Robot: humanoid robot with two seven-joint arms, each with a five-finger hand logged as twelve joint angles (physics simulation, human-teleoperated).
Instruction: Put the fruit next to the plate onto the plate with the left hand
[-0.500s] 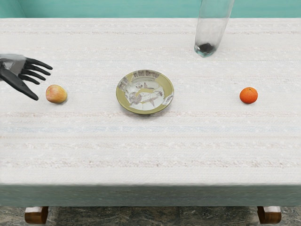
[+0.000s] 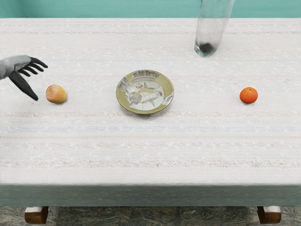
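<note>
Yellow-red apple (image 2: 56, 93) on white table (image 2: 150, 150), left hand (image 2: 19, 69) near its left, fingers (image 2: 23, 86) spread, holding nothing, plate (image 2: 121, 92) at centre, orange (image 2: 249, 95) far right, glass (image 2: 211, 28) at back

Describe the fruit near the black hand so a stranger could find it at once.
Start at the white table, find the decorated plate in its middle, then look to the plate's left. There lies a yellow-pink fruit, just right of the robot's open left hand; the other fruit, far right, is plain orange.
</note>
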